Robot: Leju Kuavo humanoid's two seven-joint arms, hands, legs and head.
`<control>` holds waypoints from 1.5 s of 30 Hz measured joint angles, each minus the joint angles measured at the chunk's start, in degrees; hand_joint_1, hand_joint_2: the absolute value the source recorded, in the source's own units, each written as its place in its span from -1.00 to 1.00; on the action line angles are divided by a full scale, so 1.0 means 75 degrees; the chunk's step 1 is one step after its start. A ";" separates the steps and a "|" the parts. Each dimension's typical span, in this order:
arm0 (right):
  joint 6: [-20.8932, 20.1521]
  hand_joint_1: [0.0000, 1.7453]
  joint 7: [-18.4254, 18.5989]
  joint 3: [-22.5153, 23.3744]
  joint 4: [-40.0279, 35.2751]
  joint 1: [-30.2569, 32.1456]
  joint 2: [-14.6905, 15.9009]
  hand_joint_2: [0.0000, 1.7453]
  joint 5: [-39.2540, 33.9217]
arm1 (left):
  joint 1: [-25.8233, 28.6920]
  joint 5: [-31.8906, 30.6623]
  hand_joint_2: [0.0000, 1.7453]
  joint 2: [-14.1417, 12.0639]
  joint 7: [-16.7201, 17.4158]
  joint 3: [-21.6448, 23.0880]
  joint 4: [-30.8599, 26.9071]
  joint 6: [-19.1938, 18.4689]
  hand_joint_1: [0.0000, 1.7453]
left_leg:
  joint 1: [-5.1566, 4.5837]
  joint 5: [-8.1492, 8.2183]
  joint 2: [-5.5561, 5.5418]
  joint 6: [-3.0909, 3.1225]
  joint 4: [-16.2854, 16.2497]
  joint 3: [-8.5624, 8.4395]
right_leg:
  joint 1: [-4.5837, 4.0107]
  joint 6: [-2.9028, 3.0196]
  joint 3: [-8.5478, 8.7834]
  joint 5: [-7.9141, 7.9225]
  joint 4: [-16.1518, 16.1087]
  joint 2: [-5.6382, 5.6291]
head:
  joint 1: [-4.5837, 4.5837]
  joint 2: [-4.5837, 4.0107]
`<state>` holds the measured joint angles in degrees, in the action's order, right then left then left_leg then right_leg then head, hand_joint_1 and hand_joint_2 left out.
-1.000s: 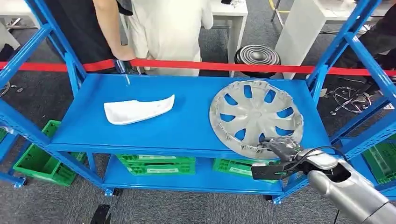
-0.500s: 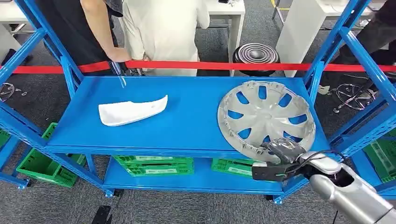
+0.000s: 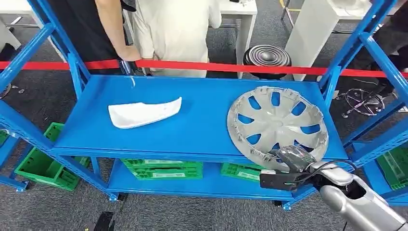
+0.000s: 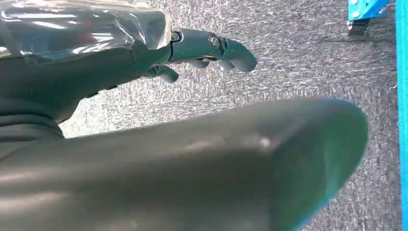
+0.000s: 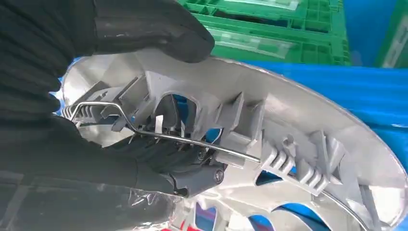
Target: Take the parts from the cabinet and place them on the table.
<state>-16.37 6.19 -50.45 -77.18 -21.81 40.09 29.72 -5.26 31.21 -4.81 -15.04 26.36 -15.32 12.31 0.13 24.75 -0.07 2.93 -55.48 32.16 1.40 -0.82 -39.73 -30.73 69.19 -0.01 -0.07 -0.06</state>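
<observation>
- Hubcap, silver and spoked, lies on the top shelf of the blue cabinet, at that shelf's right end, its near edge hanging over the shelf's front edge.
- Right hand grips the hubcap at that overhanging near edge; in the right wrist view the thumb presses on the rim from one side while the darker fingers curl in behind the clips and the wire ring on the hubcap's inner face.
- White curved part lies flat on the same shelf, well apart from the hubcap, toward the shelf's left end.
- Left hand hangs over grey carpet, away from the hubcap, its fingers loosely curved, apart and holding nothing.
- Red tape runs across behind the shelf, past the hubcap's far edge.
- Two people stand beyond the tape, on the far side of the shelf from the hubcap: one in dark clothes, with a hand resting at the shelf's back left corner, and one in light clothes beside them.
- Green crates sit on the lower shelf, under the hubcap's level; another green crate stands on the floor by the cabinet's left leg.
- Black round stool stands on the carpet beyond the tape, straight behind the hubcap.
</observation>
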 joint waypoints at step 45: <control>-0.2241 1.00 -0.3171 0.3425 -0.2708 0.1344 -0.3486 1.00 -0.6887 | 0.0057 -0.0554 1.00 0.0446 -0.0347 -0.0119 -0.0044 0.0012 -1.00 | 0.0030 0.0813 -0.0007 -0.0428 -0.1268 0.0590 | 0.0084 0.0129 0.0680 0.0714 -0.1478 -0.0032 | 0.0029 0.0000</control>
<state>-33.18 -17.59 -24.76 -97.48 -11.73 13.94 -21.93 -4.83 27.06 -1.46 -17.64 25.46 -15.65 12.39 0.35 30.84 -0.12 -0.28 -64.99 36.58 2.03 0.14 -34.63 -25.38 58.11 -0.25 0.15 -0.07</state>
